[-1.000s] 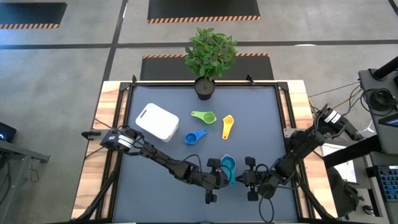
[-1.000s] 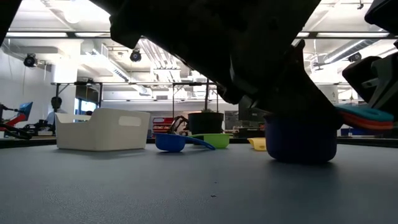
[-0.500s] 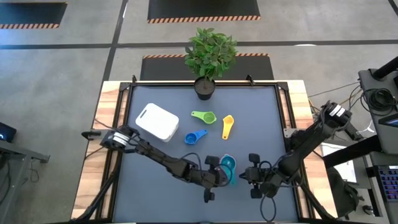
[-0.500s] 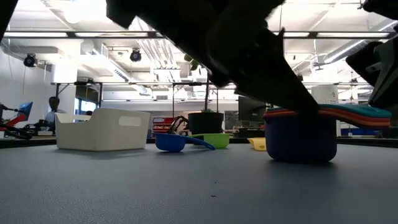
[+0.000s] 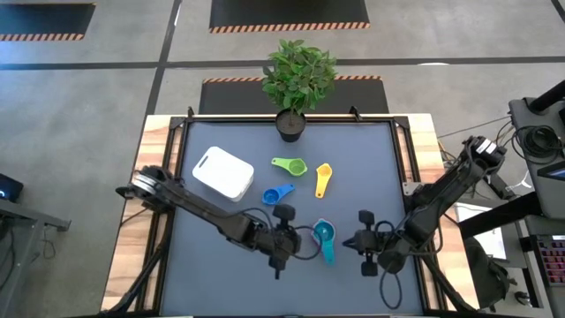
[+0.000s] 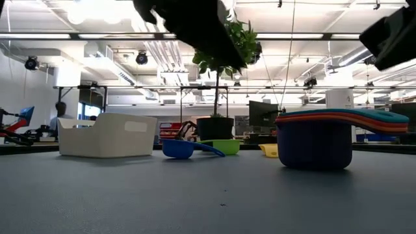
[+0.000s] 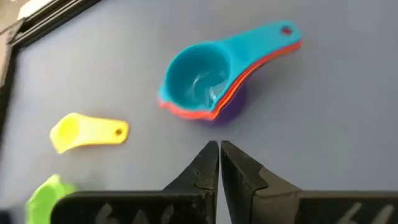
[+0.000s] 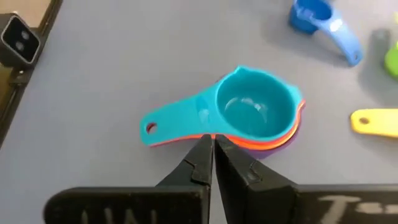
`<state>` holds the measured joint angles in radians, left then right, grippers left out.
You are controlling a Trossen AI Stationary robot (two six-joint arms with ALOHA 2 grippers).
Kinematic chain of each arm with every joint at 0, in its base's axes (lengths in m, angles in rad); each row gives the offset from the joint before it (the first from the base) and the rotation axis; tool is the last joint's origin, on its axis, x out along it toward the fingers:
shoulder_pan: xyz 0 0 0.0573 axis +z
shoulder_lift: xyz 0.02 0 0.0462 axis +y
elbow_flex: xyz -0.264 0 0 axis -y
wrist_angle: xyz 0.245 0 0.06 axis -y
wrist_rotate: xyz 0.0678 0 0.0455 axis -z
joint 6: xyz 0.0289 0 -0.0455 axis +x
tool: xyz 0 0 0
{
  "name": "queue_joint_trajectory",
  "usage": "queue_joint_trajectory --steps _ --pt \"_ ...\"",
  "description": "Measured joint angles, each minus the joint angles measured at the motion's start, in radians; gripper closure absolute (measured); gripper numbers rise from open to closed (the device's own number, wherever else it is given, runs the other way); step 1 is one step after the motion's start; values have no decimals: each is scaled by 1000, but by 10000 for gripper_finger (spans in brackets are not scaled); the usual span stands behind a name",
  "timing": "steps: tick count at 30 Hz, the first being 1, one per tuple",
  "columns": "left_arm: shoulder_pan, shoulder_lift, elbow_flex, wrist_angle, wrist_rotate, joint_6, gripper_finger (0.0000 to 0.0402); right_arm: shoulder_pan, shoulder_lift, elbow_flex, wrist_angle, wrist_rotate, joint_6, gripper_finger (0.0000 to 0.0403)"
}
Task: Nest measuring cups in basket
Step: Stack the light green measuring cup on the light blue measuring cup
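A nested stack of measuring cups (image 5: 324, 237), teal on top, then orange and red, purple at the bottom (image 6: 315, 140), stands on its base on the mat at near centre. My left gripper (image 5: 295, 238) is shut and empty just left of it, with the stack ahead of its fingers (image 7: 211, 74). My right gripper (image 5: 354, 241) is shut and empty just right of it (image 8: 249, 112). Loose blue (image 5: 277, 193), green (image 5: 290, 165) and yellow (image 5: 323, 179) cups lie farther back. The white basket (image 5: 222, 172) stands at far left.
A potted plant in a black pot (image 5: 291, 124) stands at the middle of the far edge. The mat's raised black frame (image 5: 402, 159) runs along its sides. Open mat lies along the near edge and at the far right.
Both grippers have drawn back from the stack and risen, the left toward the table's left, the right toward its right. The teal, orange and red cups, already nested in the purple cup a second ago, still sit inside it.
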<state>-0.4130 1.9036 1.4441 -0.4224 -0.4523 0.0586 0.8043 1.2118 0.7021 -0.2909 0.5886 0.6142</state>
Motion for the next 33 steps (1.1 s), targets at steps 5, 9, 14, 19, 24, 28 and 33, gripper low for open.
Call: queue_joint_trajectory --steps 5,9,14,19,24,28,33 --pt "7 -60 0 -87 -11 4 402 0 -13 0 -6 76 -91 394" --pt "15 -86 0 -107 -14 19 402 0 -23 0 -4 132 -129 394" --pt "46 -89 -14 -110 -36 76 402 0 -46 0 -6 147 -146 394" --pt "125 -89 -39 -108 -35 145 402 0 -81 -1 -6 202 -193 394" --pt "253 -89 -76 -90 82 224 402 0 -122 -2 -6 239 -242 394" --pt "370 -89 -96 -89 124 258 402 0 -149 -2 -5 251 -266 394" --pt "506 -89 -117 -67 203 327 402 0 -156 -2 -5 270 -274 394"
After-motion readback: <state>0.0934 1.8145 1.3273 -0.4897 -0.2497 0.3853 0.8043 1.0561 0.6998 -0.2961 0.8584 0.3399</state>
